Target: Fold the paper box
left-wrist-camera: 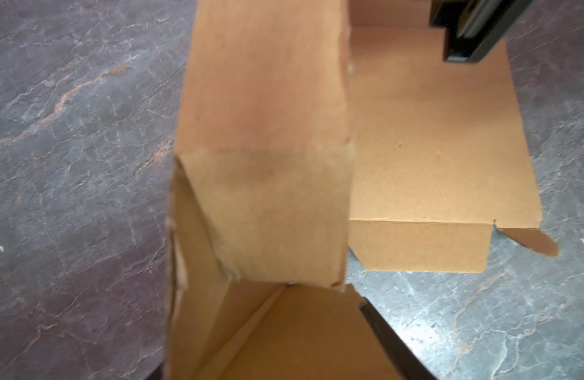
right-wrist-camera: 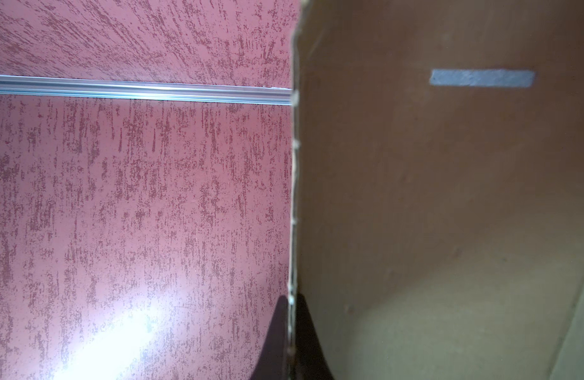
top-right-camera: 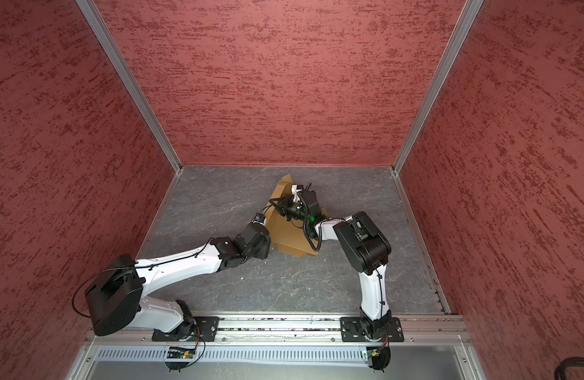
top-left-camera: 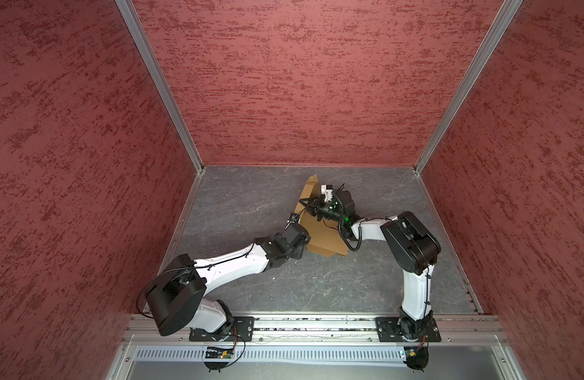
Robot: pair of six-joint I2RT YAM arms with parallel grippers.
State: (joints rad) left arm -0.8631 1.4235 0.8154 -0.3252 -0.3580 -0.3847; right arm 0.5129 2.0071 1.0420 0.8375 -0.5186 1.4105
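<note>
The paper box [top-left-camera: 323, 238] [top-right-camera: 290, 238] is tan cardboard, partly folded, lying mid-table in both top views. One side wall [left-wrist-camera: 267, 158] is raised and folded over, while the base panel [left-wrist-camera: 432, 148] and a front flap lie flat. My left gripper [left-wrist-camera: 261, 335] [top-left-camera: 293, 218] is open, its jaws astride that folded wall; one dark finger [left-wrist-camera: 392, 342] rests against the cardboard. My right gripper [right-wrist-camera: 292, 316] [top-left-camera: 307, 207] is shut on the thin edge of an upright panel [right-wrist-camera: 448, 197] that has a small slot [right-wrist-camera: 481, 78]. The right gripper [left-wrist-camera: 461, 36] also shows in the left wrist view, above the base's far end.
The grey marbled table [top-left-camera: 251, 204] is enclosed by red textured walls [top-left-camera: 300, 82] with aluminium corner posts [top-left-camera: 159, 85]. The rail [top-left-camera: 317, 324] carrying both arm bases runs along the front edge. A flap tip [left-wrist-camera: 540, 241] pokes out beside the front flap.
</note>
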